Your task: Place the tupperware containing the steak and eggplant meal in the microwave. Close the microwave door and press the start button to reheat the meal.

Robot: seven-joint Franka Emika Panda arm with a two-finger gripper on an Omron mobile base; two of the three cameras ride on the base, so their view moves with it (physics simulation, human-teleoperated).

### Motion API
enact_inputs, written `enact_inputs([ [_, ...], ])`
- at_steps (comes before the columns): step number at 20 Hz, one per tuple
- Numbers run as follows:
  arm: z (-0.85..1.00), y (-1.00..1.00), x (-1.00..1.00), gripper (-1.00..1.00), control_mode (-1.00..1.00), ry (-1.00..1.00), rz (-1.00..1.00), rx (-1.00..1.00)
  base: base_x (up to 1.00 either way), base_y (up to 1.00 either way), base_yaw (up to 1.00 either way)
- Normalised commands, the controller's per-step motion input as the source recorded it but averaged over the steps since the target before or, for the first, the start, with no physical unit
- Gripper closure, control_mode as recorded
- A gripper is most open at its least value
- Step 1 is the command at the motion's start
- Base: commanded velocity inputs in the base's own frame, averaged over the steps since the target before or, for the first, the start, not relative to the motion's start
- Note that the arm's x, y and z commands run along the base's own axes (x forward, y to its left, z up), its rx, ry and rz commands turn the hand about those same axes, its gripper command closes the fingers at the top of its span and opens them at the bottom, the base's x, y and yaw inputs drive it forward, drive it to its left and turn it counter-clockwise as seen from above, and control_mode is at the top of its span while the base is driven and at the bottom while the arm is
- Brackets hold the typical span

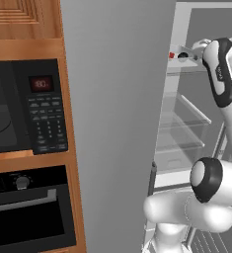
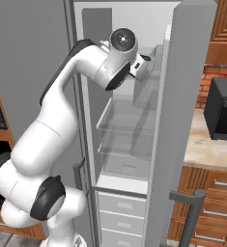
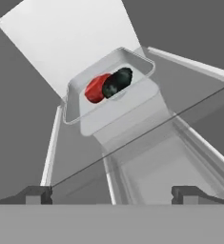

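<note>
On the left, the wide black microwave (image 1: 26, 106) sits in wooden cabinetry, its door (image 1: 4, 111) open. Right of a tall grey panel, the open fridge (image 2: 134, 120) shows clear glass shelves with free room. The two-finger gripper (image 3: 111, 193), tips apart and empty, faces the pale rectangular tupperware (image 3: 77, 112) up on a shelf, red steak and dark eggplant (image 3: 108, 84) inside, clear space between.
</note>
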Motion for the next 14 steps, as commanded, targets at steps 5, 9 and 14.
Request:
enact_inputs([
  [5,-0.15,-0.21,0.49,-1.0,-1.0,0.06,0.0,0.01,0.0,0.0,0.0],
  [9,-0.13,-0.21,0.46,-1.0,-1.0,0.0,0.0,0.02,0.0,0.0,0.0],
  [14,-0.15,-0.1,0.47,-1.0,-1.0,0.0,0.0,0.03,0.0,0.0,0.0],
])
